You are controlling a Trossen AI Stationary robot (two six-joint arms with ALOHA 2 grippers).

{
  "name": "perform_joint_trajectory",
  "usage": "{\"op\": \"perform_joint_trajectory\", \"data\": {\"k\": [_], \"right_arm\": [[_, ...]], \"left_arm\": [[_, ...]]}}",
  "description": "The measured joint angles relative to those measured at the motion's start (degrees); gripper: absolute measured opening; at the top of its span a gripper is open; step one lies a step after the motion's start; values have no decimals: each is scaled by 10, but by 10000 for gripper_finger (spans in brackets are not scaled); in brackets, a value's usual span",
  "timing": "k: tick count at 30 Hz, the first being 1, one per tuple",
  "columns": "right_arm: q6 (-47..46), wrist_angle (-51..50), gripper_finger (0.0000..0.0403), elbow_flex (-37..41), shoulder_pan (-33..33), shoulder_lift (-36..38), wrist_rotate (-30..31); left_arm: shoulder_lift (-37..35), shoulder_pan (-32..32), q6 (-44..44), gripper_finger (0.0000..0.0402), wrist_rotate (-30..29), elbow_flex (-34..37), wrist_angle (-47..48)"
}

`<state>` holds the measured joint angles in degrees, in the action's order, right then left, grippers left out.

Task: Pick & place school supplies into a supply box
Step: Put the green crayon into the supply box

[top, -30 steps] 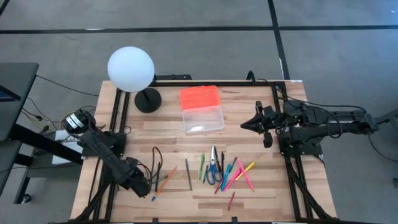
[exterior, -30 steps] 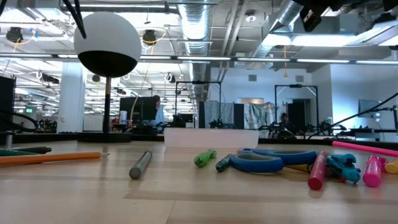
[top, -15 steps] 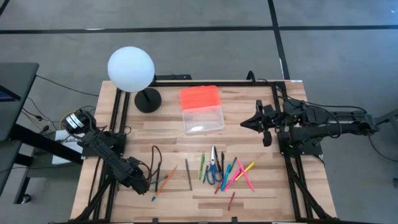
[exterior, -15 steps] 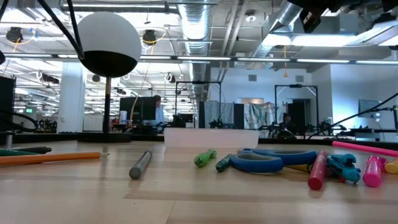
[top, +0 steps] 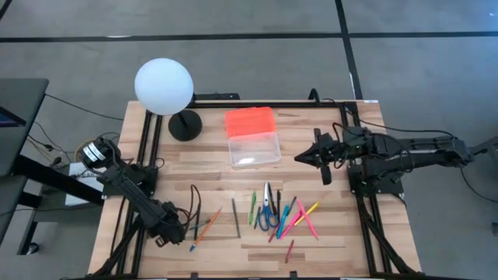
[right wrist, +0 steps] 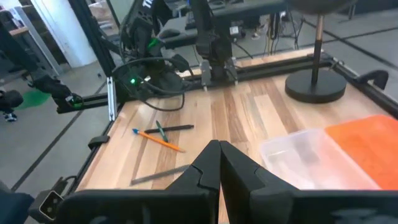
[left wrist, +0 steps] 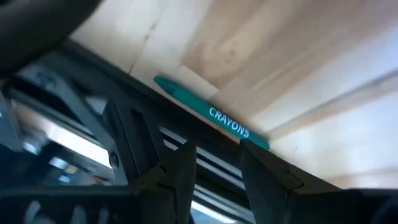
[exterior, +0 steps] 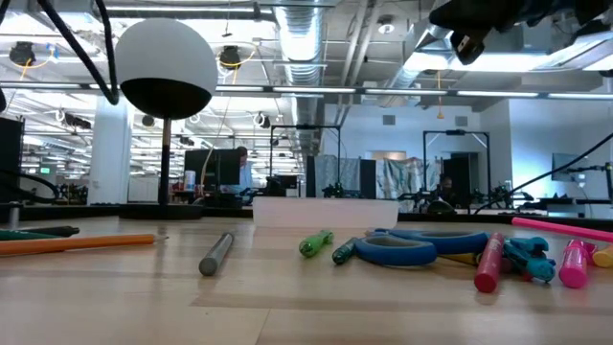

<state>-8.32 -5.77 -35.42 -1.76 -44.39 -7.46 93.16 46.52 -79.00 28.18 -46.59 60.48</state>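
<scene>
My left gripper [top: 180, 231] sits low at the table's left edge, fingers partly apart short of a teal crayon [left wrist: 211, 113], not yet lined up to pinch it. The supply box [top: 254, 148] waits mid-table (empty, lid beside it). My right gripper [top: 299, 158] hovers closed near it.

bench [top: 311, 241]: pale wood planks, smooth, matt | supply box [top: 254, 148]: clear plastic body, glossy; lid [top: 249, 121] bright orange ribbed plastic | lamp globe [top: 163, 85]: white, smooth, matt | lamp base [top: 185, 125]: black, matt | scissors [exterior: 412, 247]: blue plastic handles, slight sheen | my right tool [right wrist: 219, 163]: dark matt fingers
</scene>
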Motion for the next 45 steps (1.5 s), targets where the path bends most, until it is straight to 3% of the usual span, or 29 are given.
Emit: {"op": "perform_joint_trajectory", "data": {"k": [5,9,22,26,37,45], "right_arm": [[-13,21,0,0,6,-25,-1],[-22,24,0,0,18,-35,-1],[-42,32,0,0,34,-36,0],[-43,44,0,0,34,-36,0],[-43,50,0,0,33,-36,0],[-53,50,0,0,33,-36,0]], "left_arm": [[32,1,131,119,24,-1,0],[56,1,178,119,27,-2,0],[72,-7,163,119,-22,-11,-59],[73,-7,174,119,-52,-36,-13],[73,3,178,118,-25,-47,16],[73,8,177,119,-39,-64,52]]}}
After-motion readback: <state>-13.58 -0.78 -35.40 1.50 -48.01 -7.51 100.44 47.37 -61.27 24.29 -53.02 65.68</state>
